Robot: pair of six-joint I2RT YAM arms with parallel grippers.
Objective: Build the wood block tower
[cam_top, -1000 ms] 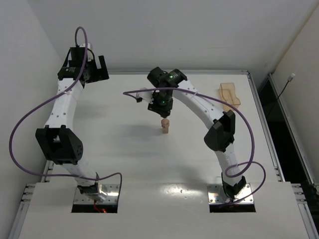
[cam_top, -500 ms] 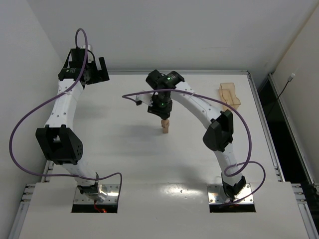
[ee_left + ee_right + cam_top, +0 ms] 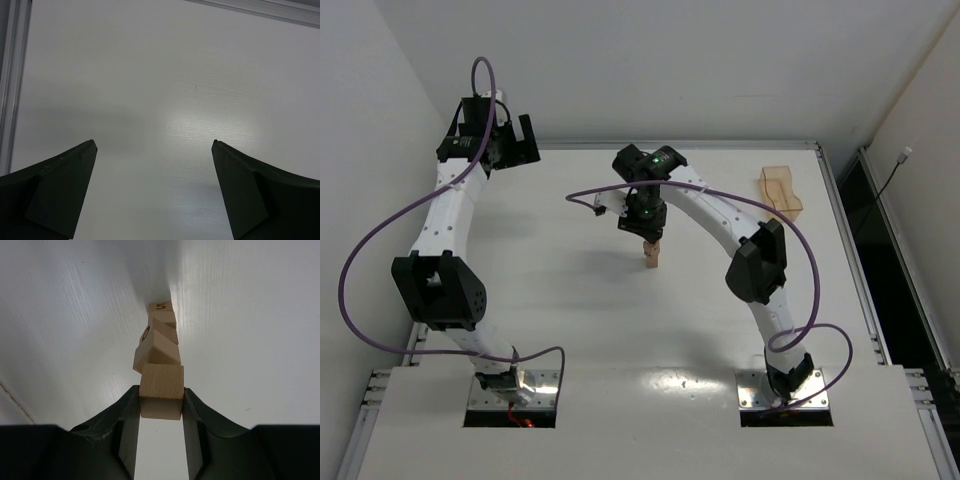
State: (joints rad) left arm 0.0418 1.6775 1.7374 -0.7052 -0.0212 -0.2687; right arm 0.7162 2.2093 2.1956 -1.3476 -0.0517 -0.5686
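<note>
Right pincer (image 3: pixel 160 392) clamped on one small light-brown wooden cube (image 3: pixel 161 399), directly over the stack of similar wooden cubes (image 3: pixel 159 340) standing near the middle of the white table (image 3: pixel 550 300). Contact between cube and stack: cannot tell. Left pincer (image 3: pixel 153 145) spread wide, over the far left corner. Translucent amber plastic tray (image 3: pixel 782 190) by the far right corner.

Light falls bright and even from overhead on my white table (image 3: pixel 550 300), leaving only a faint, soft shadow left of the wood block tower (image 3: pixel 651 255) and small glints on the near ledge (image 3: pixel 650 400). In my left wrist view a pale sheen sits mid-table beside a grey shadow band, and my left gripper (image 3: pixel 154 144) reads as near-black shapes. My right wrist view is crisp on the top block (image 3: pixel 162 380) held in my right gripper (image 3: pixel 161 392), softer and dimmer toward the tower's far end.
</note>
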